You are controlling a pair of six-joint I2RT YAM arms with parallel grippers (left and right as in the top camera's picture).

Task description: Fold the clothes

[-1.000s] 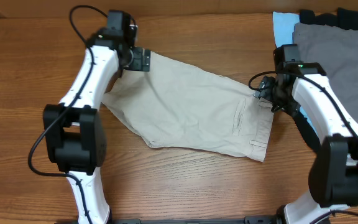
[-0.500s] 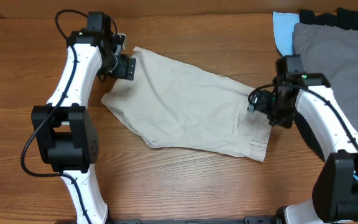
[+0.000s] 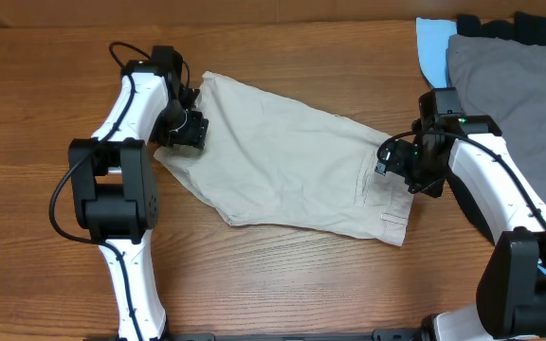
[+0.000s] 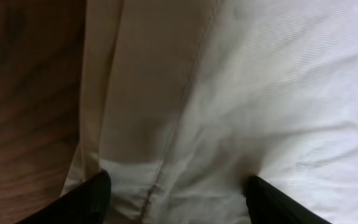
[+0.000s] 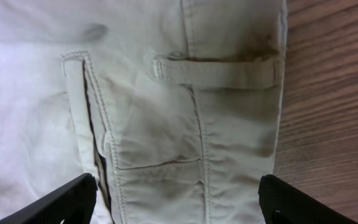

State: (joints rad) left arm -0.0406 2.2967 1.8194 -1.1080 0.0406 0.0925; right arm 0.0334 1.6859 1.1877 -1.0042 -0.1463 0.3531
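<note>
one pair of beige shorts [image 3: 292, 161] lying flat across the middle of the worktop [image 3: 282, 284], waistband [image 5: 241, 124] toward the right edge. left gripper [image 3: 190, 133] spread apart over the leg hem [image 4: 101, 112] on the left, right gripper [image 3: 393, 163] spread apart over the waistband and belt loop [image 5: 216, 71].

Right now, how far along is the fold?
Early. Done: the beige shorts lie laid out on the table, with no end-to-end fold visible. In hand: left gripper open over the hem end, right gripper open over the waistband by a belt loop; neither has closed on cloth. Left: grasp, fold over, smooth.
</note>
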